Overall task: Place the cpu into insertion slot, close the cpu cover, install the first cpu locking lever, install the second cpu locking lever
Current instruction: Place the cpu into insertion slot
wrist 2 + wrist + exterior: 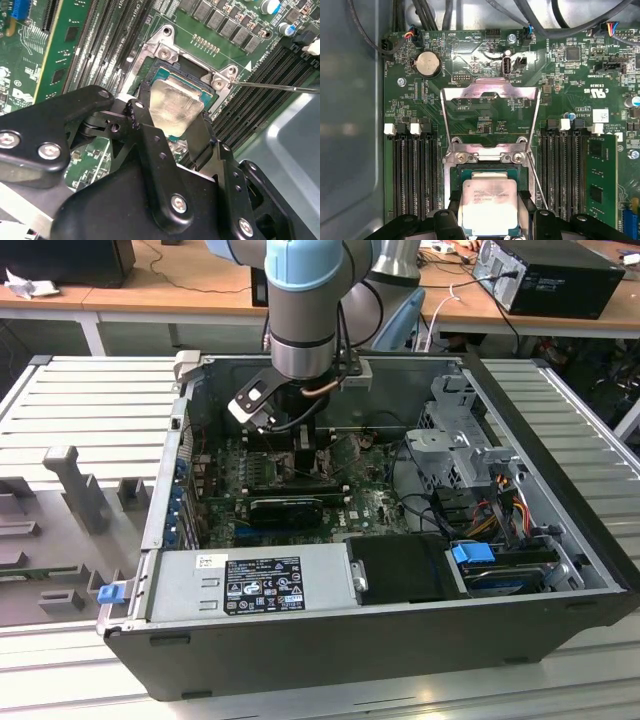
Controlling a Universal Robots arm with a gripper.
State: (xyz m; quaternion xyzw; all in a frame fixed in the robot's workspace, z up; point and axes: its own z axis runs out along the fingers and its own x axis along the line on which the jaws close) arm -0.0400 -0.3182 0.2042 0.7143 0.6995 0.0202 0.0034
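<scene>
Currently the gripper [303,450] reaches down into the open computer case [545,435], and its two black fingers [200,132] are closed in against two opposite edges of the one cpu [487,202], pinching it between them. That cpu lies flat with its pale metal face up, right over the insertion slot [455,185]. It is square, so it has no long axis to speak of, and its edges run parallel to the slot's dark frame. Whether it is fully seated or just above the pins I cannot tell. One cpu cover [490,90] is swung open off the slot on its hinge side, and the green motherboard [470,45] shows through its large window. Two screws [462,157] sit on the hinge bracket between cover and slot. One thin locking lever [538,182] runs as a bare rod along one side of the slot, and it is unhooked and apart from the cover. Two banks of dark memory slots [417,175] lie just beside the slot, one on each flank and lengthwise along it, so side room is tight. One green memory module [602,185] stands in the nearer bank. In the exterior view a long black card [285,510] lies near the gripper, between it and the power supply [250,585]
</scene>
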